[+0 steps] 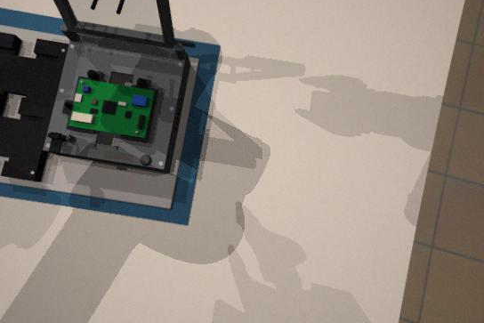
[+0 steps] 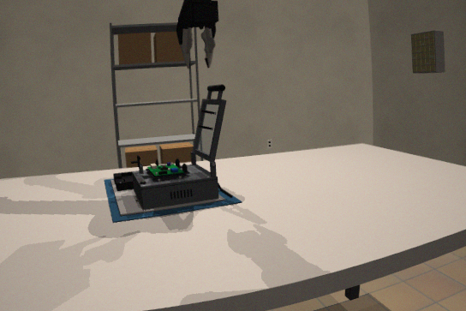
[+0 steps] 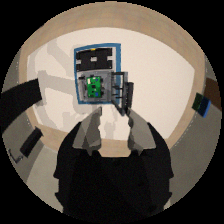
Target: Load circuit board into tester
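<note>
Top view straight down, exterior side-on from afar, wrist view looking down — all share the tester (image 1: 178, 107).

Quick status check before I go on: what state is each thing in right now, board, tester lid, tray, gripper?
Circuit board: lying in the tester, component side up.
Tester: loaded with the board, not shut.
Lid: open, standing nearly upright on its hinge.
Tray: no board in it.
Gripper: high above the tester, fingers partly apart, holding nothing.
</note>
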Tool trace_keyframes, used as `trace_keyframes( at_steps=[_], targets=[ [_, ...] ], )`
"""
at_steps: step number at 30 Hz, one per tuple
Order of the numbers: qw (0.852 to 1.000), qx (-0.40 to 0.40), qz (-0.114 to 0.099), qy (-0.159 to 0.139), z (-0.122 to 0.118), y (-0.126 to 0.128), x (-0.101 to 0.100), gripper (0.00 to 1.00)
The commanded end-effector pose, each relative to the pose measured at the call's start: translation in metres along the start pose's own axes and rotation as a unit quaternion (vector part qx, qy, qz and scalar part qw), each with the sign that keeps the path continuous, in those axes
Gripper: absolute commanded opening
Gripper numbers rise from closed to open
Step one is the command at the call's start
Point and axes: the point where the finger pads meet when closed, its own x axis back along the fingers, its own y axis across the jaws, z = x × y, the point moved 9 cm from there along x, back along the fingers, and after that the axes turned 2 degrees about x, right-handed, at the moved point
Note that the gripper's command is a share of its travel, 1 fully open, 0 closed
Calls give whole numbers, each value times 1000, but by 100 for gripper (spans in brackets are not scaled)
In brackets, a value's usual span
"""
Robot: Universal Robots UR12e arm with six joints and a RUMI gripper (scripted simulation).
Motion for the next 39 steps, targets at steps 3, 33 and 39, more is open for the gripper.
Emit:
trace_keyframes(
  at_steps=[3,33,39],
  targets=[
    [1000,-1,2,0,-2,38,-1,30],
    [1000,-1,1,0,-3,46,-7,30],
    [1000,-1,1,0,-3,46,-13,30]
  ],
)
